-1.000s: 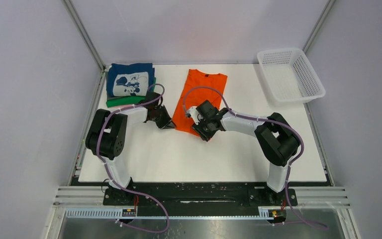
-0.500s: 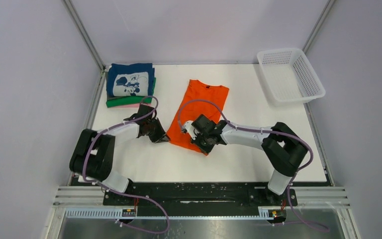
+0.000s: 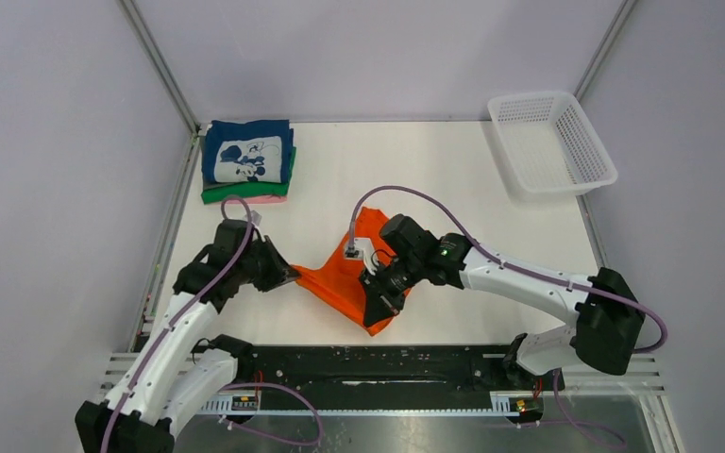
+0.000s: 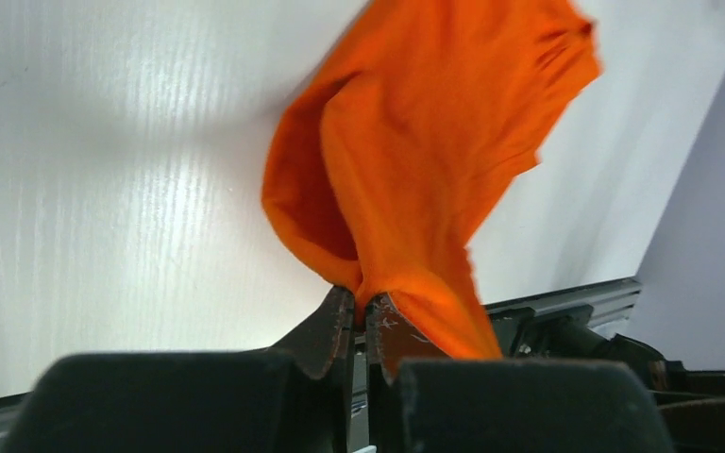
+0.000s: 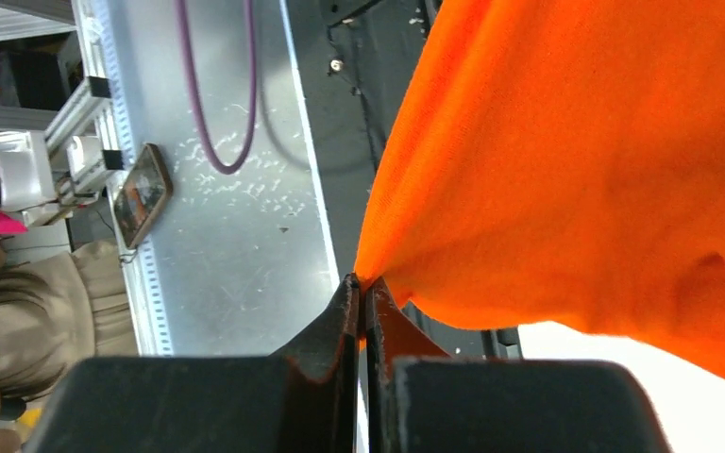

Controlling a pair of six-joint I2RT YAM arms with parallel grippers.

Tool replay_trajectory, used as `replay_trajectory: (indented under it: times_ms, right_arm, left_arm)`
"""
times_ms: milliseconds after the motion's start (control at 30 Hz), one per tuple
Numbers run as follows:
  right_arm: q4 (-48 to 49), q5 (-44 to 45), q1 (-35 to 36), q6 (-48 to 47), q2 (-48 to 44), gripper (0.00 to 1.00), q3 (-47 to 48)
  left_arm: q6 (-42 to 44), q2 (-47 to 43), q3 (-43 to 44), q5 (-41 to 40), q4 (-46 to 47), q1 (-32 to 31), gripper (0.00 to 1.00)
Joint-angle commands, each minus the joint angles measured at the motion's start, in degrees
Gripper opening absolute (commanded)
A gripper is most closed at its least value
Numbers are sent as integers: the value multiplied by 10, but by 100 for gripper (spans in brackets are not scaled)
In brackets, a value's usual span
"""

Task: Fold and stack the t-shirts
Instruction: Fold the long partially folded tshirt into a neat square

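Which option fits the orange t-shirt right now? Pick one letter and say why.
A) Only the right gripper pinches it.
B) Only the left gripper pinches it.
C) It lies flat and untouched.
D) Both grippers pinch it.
D: the left gripper is shut on one edge of the orange t-shirt and the right gripper is shut on another. Each wrist view shows cloth pinched at the fingertips.

The orange t-shirt is soft, matt knit cloth, hanging in loose folds. The bench is smooth and white, faintly grained, with a glossy sheen. The basket is white plastic mesh. The left end effector is matt black, scuffed pale at its tips.
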Motion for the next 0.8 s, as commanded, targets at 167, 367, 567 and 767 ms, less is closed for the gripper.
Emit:
replay_trajectory:
  times_ms: [167,367,567,767]
  right_arm:
    - [-70,-58,-53,59,-60,2,15]
    - [-70,-39,-155,65,-79,2,-15]
    - [-70,-22,-242,68,-78,3,-40]
    - [-70,-27,-318,63,-35,4,-44]
  left_arm:
    - [5,44,115,-4,68,4,0]
    - [9,150,170,19,140,0,0]
    - [21,294,249,34,172,-29,0]
    - [30,451,352,49,180,-39,0]
